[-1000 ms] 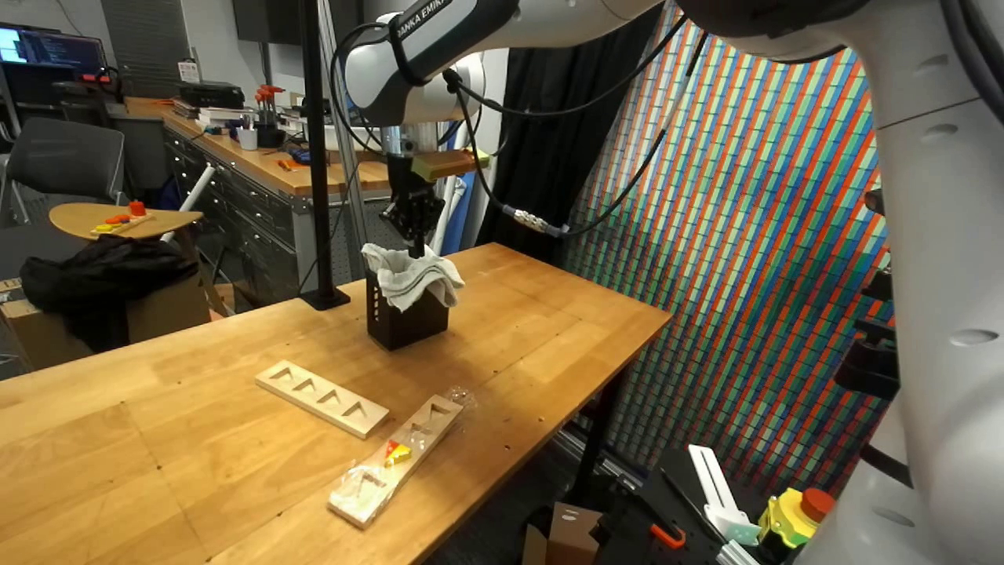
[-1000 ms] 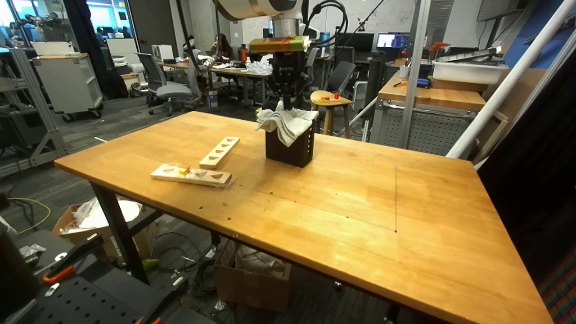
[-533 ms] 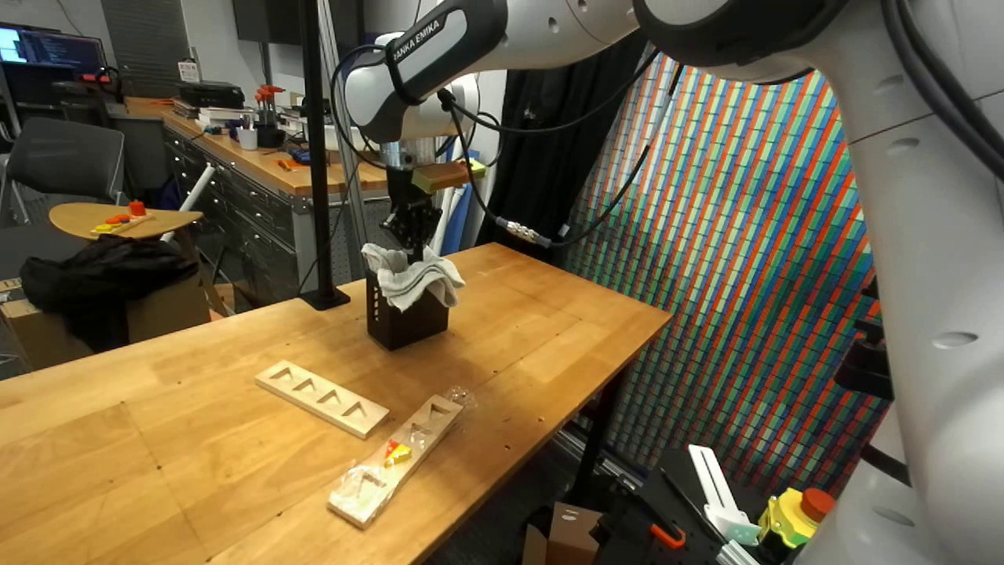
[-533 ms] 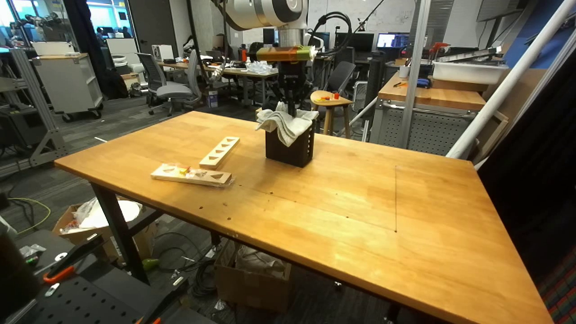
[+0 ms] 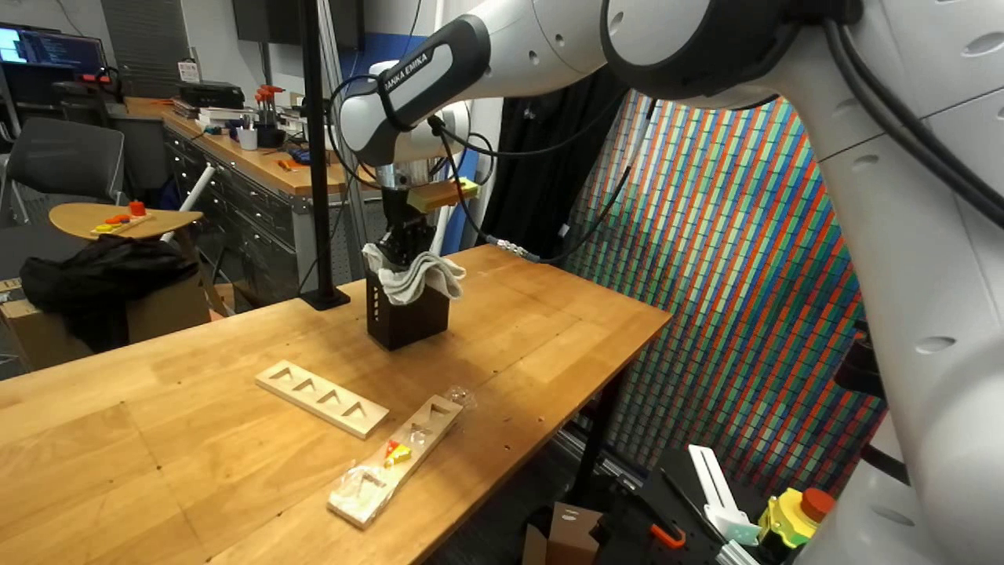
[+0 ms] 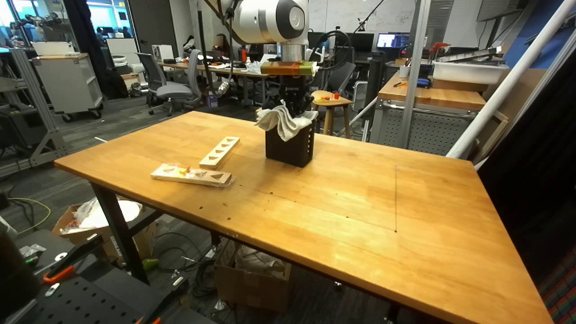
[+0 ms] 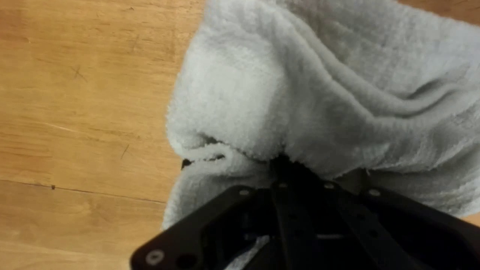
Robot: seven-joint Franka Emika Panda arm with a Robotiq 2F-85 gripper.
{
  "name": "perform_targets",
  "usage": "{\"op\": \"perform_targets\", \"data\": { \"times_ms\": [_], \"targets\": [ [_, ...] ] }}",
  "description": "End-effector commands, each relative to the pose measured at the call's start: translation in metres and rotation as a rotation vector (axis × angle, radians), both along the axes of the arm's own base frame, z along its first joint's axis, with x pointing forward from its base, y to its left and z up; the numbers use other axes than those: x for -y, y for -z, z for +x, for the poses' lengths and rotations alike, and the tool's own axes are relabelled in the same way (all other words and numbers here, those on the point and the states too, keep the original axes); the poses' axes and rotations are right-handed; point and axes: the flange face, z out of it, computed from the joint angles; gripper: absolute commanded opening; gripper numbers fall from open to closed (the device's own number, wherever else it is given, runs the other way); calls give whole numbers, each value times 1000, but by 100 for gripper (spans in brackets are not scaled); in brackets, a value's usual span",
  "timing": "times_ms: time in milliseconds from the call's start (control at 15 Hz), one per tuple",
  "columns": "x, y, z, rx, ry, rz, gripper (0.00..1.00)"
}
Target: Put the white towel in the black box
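One end effector (image 7: 292,170) — closed up, hold unclear; one white cloth towel (image 7: 232,86) around its tips; one black rectangular box (image 5: 416,323) — beneath.

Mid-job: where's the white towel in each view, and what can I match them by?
In an exterior view: the white towel, just left of centre, draped over the black box.
In an exterior view: the white towel, just above centre.
Wrist view: the white towel, filling the upper middle and much of the right.
Shared by all three: the wooden table.
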Motion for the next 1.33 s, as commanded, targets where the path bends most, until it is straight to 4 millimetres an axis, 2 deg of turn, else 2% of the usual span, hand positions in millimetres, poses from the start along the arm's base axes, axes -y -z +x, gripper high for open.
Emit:
{"op": "perform_targets", "data": {
  "times_ms": [0, 533, 1267],
  "targets": [
    [-1, 10, 11, 0, -19, 34, 12],
    [3, 20, 20, 11, -15, 48, 12],
    [4, 69, 18, -22, 16, 141, 11]
  ]
}}
